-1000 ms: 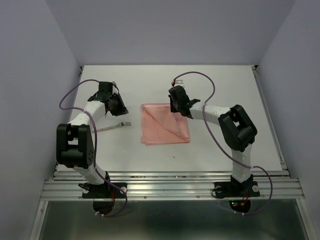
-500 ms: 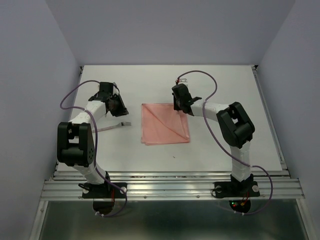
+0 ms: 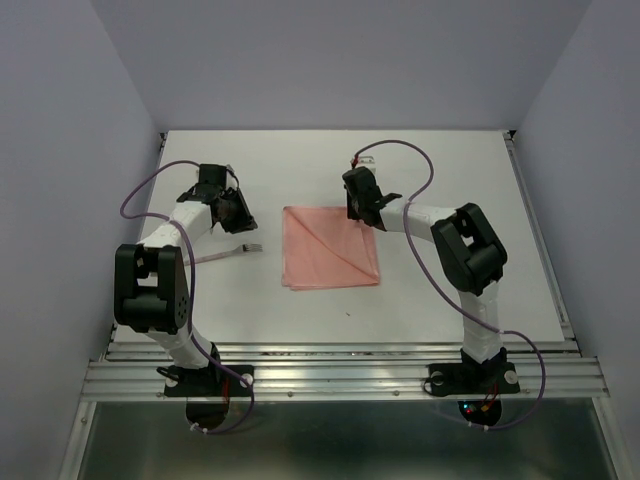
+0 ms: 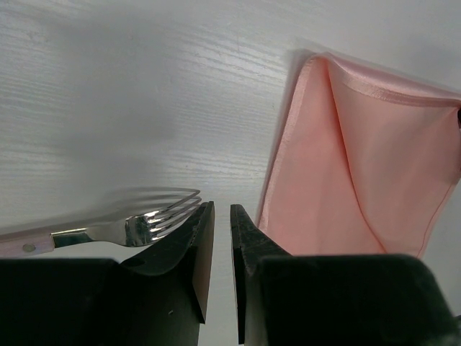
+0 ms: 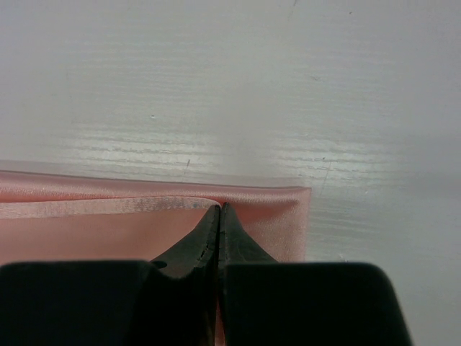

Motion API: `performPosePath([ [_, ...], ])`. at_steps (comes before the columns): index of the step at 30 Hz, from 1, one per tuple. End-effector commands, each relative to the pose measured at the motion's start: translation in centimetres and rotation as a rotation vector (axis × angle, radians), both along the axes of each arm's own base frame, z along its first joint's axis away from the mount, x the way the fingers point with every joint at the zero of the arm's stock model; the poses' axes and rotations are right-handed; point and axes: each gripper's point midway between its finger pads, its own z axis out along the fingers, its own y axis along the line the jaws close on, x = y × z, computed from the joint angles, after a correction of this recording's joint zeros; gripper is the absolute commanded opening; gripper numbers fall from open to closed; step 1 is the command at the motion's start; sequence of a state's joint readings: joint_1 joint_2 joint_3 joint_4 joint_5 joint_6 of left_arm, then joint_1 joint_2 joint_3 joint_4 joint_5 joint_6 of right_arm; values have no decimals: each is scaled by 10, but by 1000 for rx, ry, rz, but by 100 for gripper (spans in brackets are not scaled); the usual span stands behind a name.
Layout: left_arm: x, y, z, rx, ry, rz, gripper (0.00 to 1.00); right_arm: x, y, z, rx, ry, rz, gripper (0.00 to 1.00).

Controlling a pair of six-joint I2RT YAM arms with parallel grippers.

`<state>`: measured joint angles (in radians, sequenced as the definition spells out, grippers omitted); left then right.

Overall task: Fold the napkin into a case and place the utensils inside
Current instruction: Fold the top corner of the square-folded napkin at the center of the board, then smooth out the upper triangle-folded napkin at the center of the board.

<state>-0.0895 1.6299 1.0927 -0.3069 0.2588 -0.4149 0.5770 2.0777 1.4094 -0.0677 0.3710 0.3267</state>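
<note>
The salmon-pink napkin (image 3: 330, 247) lies flat at the table's middle, folded with a diagonal crease. My right gripper (image 3: 360, 211) is at its far right edge. In the right wrist view the right gripper (image 5: 220, 207) is shut, its tips pinching the napkin's (image 5: 86, 231) hemmed top-layer edge near the corner. A fork (image 3: 236, 251) with silvery tines and a pale pink shaft lies left of the napkin. My left gripper (image 3: 242, 212) hovers just beyond the fork. In the left wrist view the left gripper (image 4: 216, 209) is open by a narrow gap and empty, between the fork (image 4: 137, 227) and the napkin (image 4: 360, 180). No finished case or other utensils show.
The white table (image 3: 450, 170) is enclosed by pale walls on the left, far and right sides. Purple cables loop over both arms. A metal rail (image 3: 340, 375) runs along the near edge by the arm bases.
My right gripper has shifted slightly to the right along the napkin's top edge. The left arm, the fork and the napkin look unmoved.
</note>
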Motion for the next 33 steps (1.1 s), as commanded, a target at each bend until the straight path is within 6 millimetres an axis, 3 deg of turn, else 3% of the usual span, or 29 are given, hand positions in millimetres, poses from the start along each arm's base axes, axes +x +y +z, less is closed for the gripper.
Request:
performPosePath([
  [1,3,-1,4,1,-19,-21,27,19,4,23,20,-81,-19,2],
  [13,3,-8,6,-33,-20,-56,27,12,-2,24,19,-78,-38,7],
  [16,5,-15,8,-47,-16,-87,27,9,-9,26,18,-87,-77,17],
  [20,11,-25,13,-58,-24,-108,27,7,-14,36,26,-104,-101,42],
  [23,21,-39,22,-60,-46,-135,27,2,-18,49,48,-123,-119,50],
  [25,31,-52,25,-73,-57,-152,26,0,-25,65,67,-153,-157,50],
  [27,36,-62,19,-86,-39,-167,17,-10,-35,66,67,-142,-192,50],
  [28,42,-70,25,-102,-60,-182,14,-15,-35,79,111,-154,-210,50],
  [29,45,-73,16,-103,-38,-182,8,-24,-37,73,113,-119,-204,45],
  [31,54,-81,17,-119,-41,-182,3,-35,-35,73,156,-88,-202,40],
  [32,57,-84,14,-121,-37,-183,1,-41,-34,80,182,-86,-190,36],
  [33,63,-87,10,-117,-31,-184,0,-53,-33,70,199,-43,-170,34],
])
